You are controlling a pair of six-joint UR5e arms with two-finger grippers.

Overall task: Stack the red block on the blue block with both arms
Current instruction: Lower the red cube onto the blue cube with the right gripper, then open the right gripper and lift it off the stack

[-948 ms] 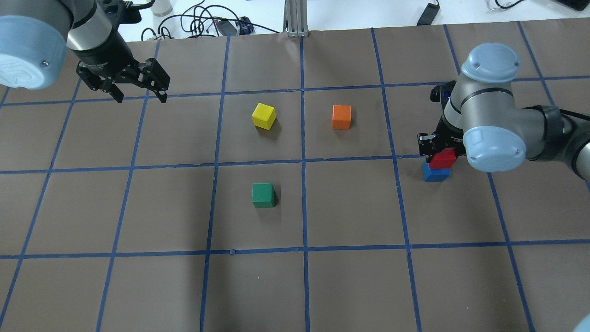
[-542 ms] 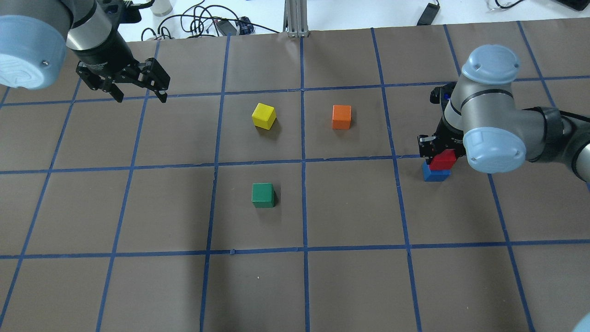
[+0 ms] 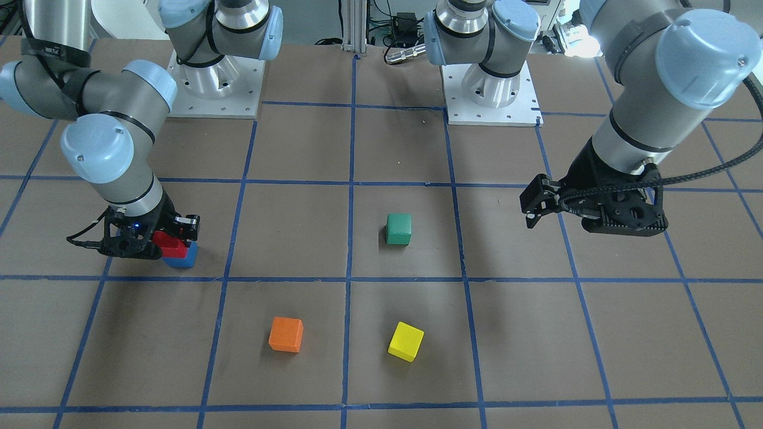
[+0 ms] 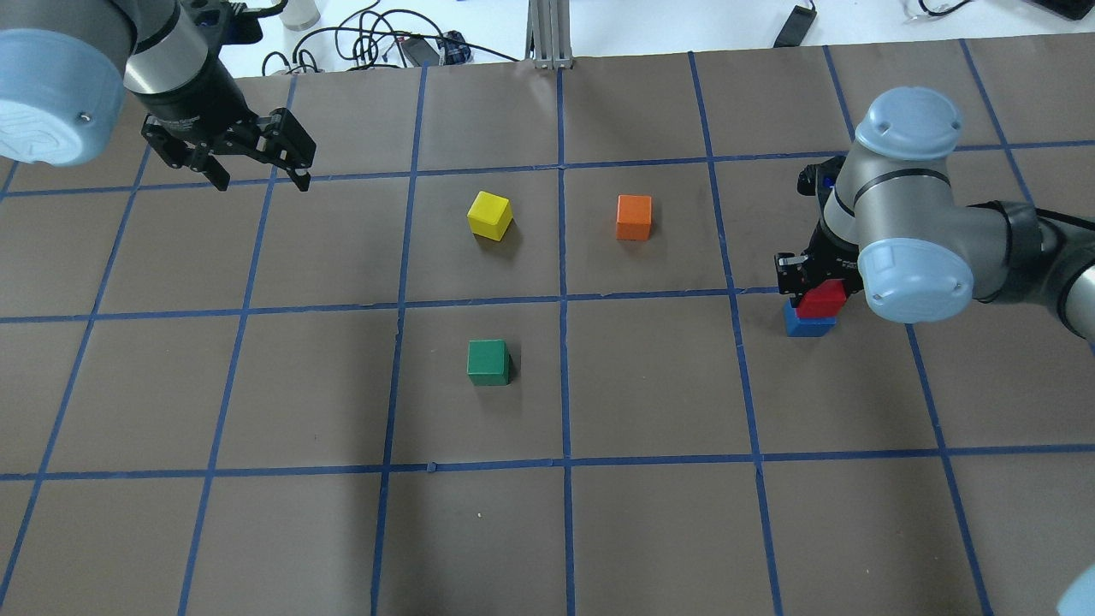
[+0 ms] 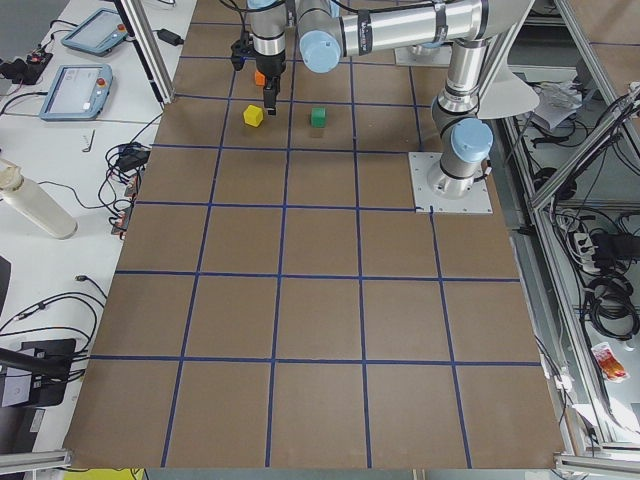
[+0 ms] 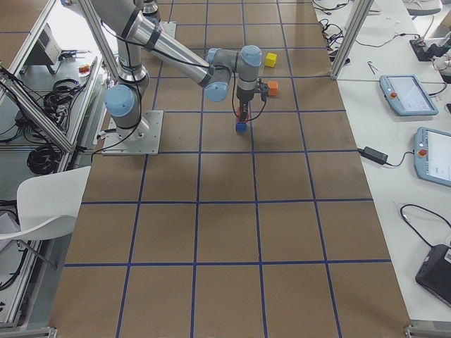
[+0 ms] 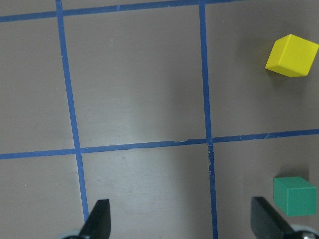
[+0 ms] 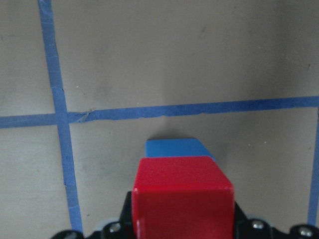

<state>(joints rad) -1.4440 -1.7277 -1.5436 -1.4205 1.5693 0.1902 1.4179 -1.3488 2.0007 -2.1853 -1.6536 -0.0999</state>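
Note:
The red block (image 4: 823,299) sits on top of the blue block (image 4: 808,327) at the right of the mat; both also show in the front view, red (image 3: 167,241) over blue (image 3: 182,258). My right gripper (image 4: 817,293) is shut on the red block, which fills the bottom of the right wrist view (image 8: 182,194) with the blue block (image 8: 174,148) just beyond and below it. My left gripper (image 4: 261,175) hangs open and empty above the far left of the mat, far from both blocks; its fingertips (image 7: 102,214) show wide apart.
A yellow cube (image 4: 489,214) and an orange cube (image 4: 634,216) lie mid-mat at the far side, a green cube (image 4: 488,361) nearer. Cables and small devices (image 4: 402,43) lie beyond the mat's far edge.
My right gripper has sunk slightly with the red block, so less of the blue block shows beneath it. The left arm has not moved.

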